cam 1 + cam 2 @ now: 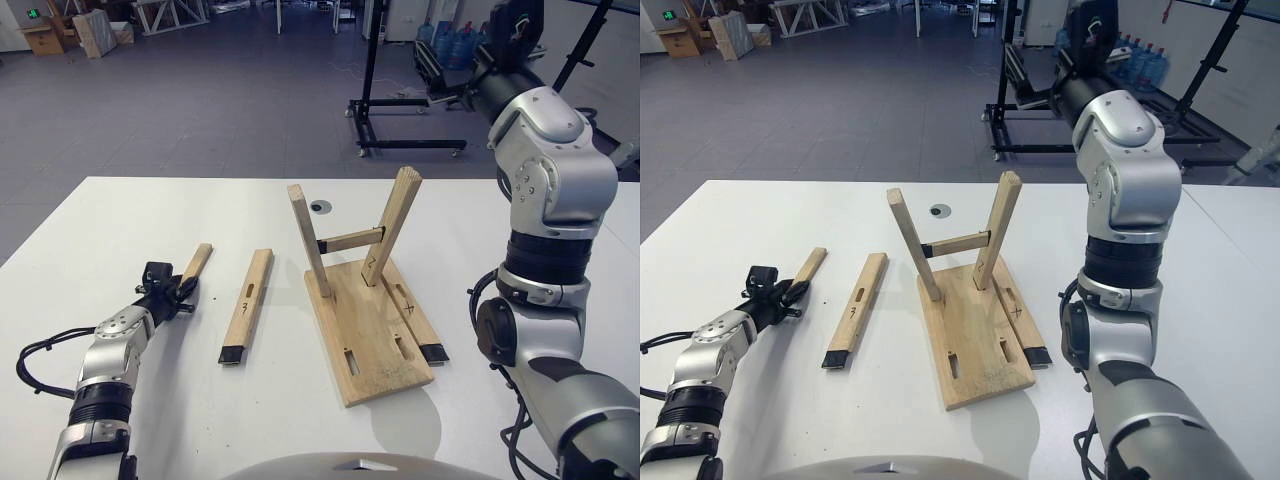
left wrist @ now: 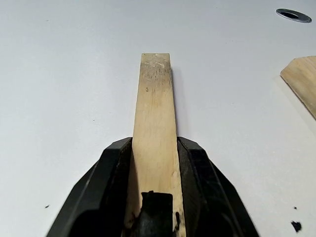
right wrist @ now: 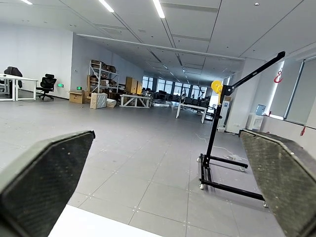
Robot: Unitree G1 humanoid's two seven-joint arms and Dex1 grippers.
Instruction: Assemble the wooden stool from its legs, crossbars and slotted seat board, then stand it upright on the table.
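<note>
Stool, part-built | seat board (image 1: 375,335) flat on table (image 1: 120,220), two legs (image 1: 308,240) and crossbar (image 1: 350,240) standing in it | left gripper (image 2: 154,148) clamped on loose leg (image 1: 198,262), table's left | right gripper (image 3: 163,168) raised, jaws apart, empty | we judge third-leg step; next: lift, seat it in free slot (image 1: 349,361).

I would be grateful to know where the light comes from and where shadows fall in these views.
Right wrist view: rows of ceiling strip lights and bright windows light the hall. Left eye view: the seat board throws a soft shadow on the table at its near end. Left wrist view: the wooden piece in the left gripper casts a thin shadow along one edge.
</note>
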